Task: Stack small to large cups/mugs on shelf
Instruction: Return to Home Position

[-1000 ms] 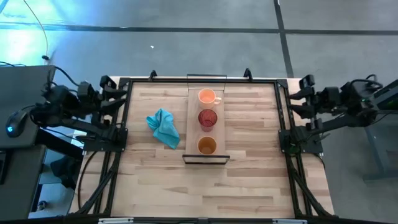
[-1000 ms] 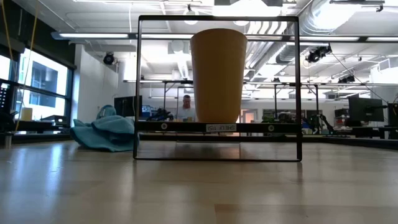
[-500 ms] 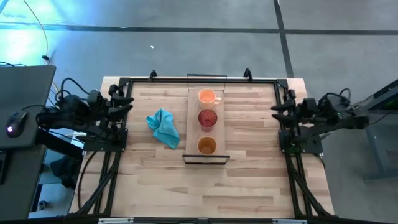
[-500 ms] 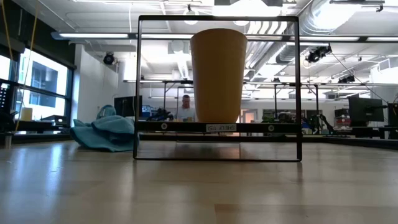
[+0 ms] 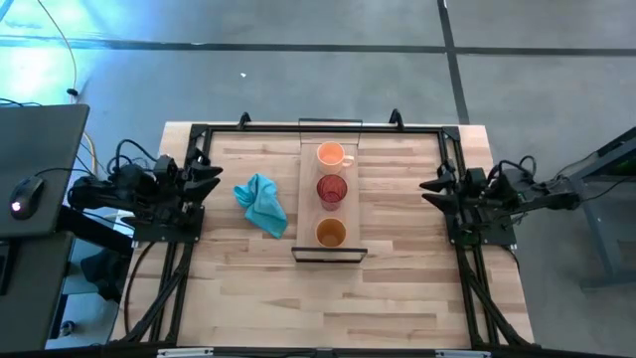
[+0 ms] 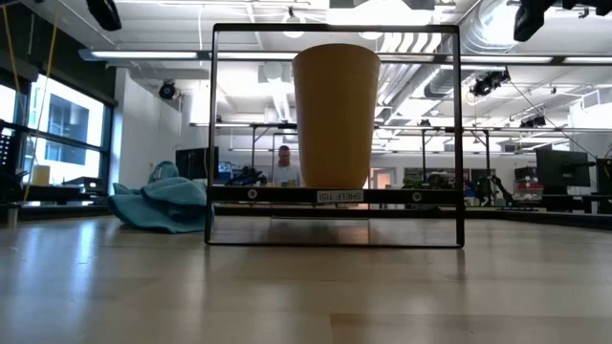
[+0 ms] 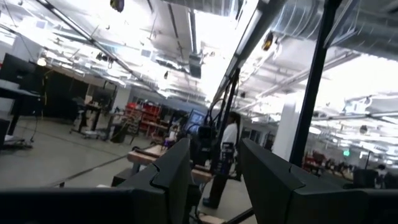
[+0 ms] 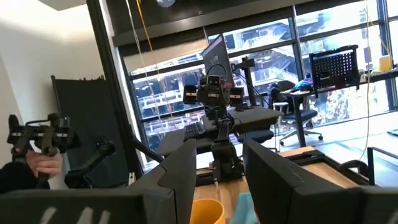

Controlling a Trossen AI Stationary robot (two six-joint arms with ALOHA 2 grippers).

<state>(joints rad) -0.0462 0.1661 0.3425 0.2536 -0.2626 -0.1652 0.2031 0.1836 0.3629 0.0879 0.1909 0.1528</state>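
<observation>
From above we see the shelf [image 5: 331, 211] running near to far mid-table, with the pale orange mug [image 5: 331, 154] farthest, the dark red patterned cup [image 5: 331, 189] in the middle and the amber-brown cup [image 5: 331, 233] nearest. The left gripper [image 5: 211, 175] and right gripper [image 5: 427, 187] sit at the table's edges. At table height the amber-brown cup stands upright. In each wrist view the fingers are parted, holding nothing

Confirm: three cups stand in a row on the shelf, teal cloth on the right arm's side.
Wrong side. The high view shows the teal cloth between the shelf and the left arm; the orange mug, red cup and amber cup do stand in a row on the shelf.
</observation>
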